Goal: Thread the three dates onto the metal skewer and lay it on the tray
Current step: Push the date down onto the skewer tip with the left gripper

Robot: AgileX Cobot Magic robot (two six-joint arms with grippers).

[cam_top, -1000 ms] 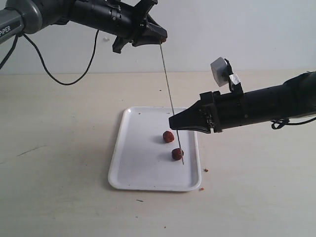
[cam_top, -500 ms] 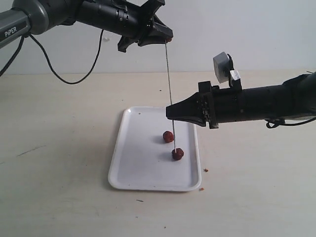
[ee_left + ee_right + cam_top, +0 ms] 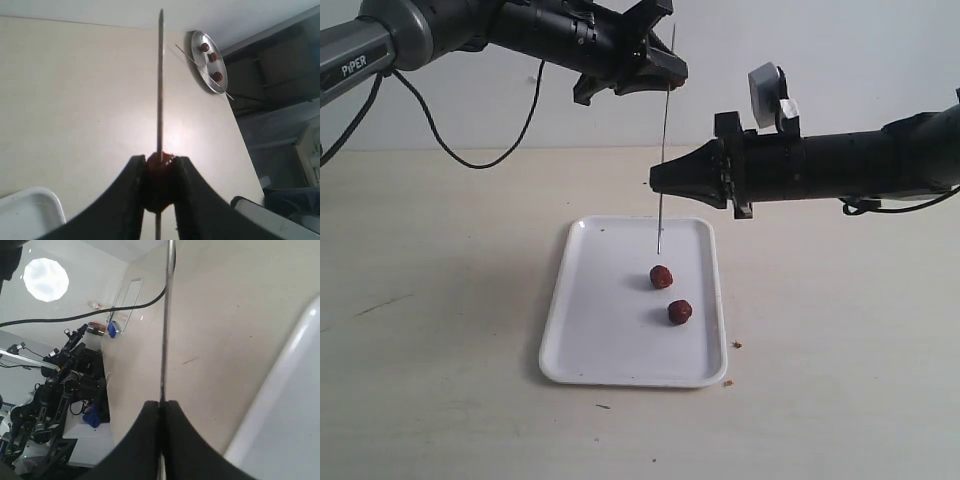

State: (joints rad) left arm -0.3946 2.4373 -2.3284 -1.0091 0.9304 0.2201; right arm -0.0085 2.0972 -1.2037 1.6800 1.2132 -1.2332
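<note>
The metal skewer [image 3: 662,170] stands almost upright above the tray [image 3: 590,340]. One date [image 3: 160,167] is pierced by it and pinched between the fingers of my left gripper [image 3: 666,72], which is shut on that date. The skewer's top end pokes out above the left gripper. Lower down, my right gripper [image 3: 655,180] is shut on the skewer's shaft [image 3: 167,315]. The lower tip hangs well above the tray. Two more dates lie on the tray, one [image 3: 662,277] near the middle and one [image 3: 680,312] nearer the front.
Brown crumbs [image 3: 737,344] lie on the table right of the tray. A round metal plate [image 3: 200,40] with three dark red lumps and a thin rod sits far off in the left wrist view. A black cable [image 3: 470,150] hangs behind the left arm.
The right gripper has risen with the skewer, lifting its tip higher above the tray. The skewer's top has pushed up through the date in the left gripper.
</note>
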